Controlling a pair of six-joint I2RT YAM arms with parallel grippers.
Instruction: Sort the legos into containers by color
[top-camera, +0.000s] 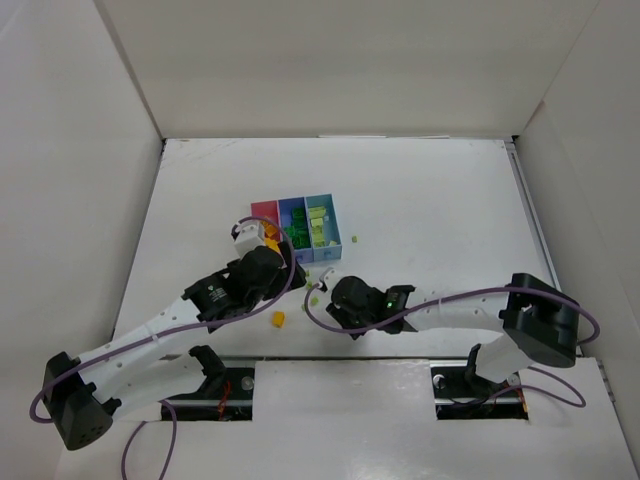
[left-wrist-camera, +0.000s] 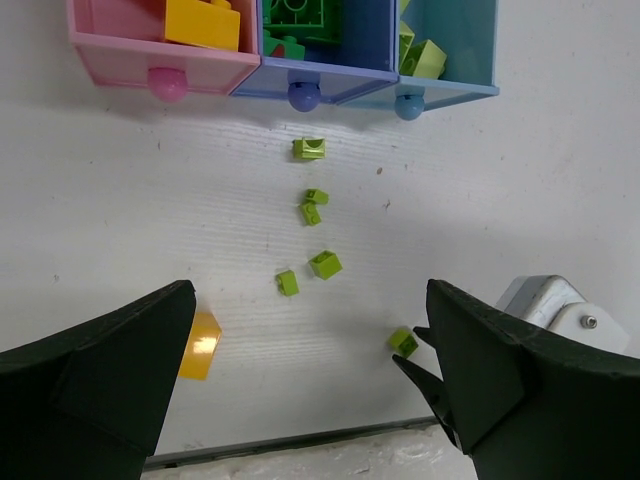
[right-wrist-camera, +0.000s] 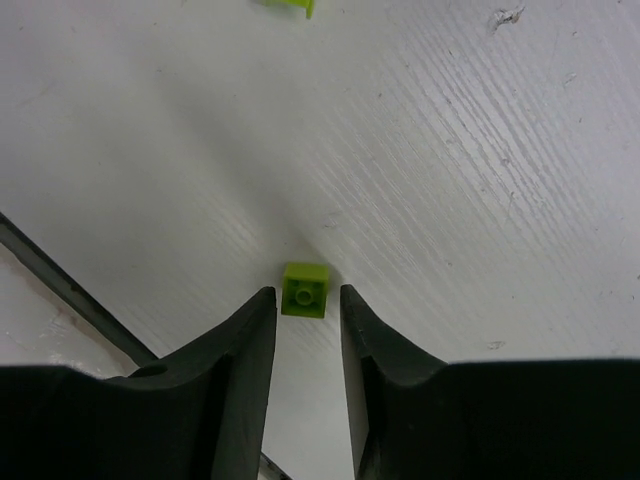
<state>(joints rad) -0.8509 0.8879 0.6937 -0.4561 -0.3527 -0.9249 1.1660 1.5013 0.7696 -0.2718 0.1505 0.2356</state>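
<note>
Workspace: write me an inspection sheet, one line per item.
Surface: white table, lightly scuffed.
Job's things: pink bin holds orange-yellow bricks; periwinkle bin holds dark green bricks; light blue bin holds lime bricks. Several loose lime bricks and one loose orange-yellow brick lie in front of the bins.
Clutter: nothing seen.
Grippers: left gripper wide open, empty, above the loose bricks; right gripper narrowly open astride one lime brick on the table, not clamped.
Cables: purple cables loop along both arms.
Surroundings: white walls on three sides.
</note>
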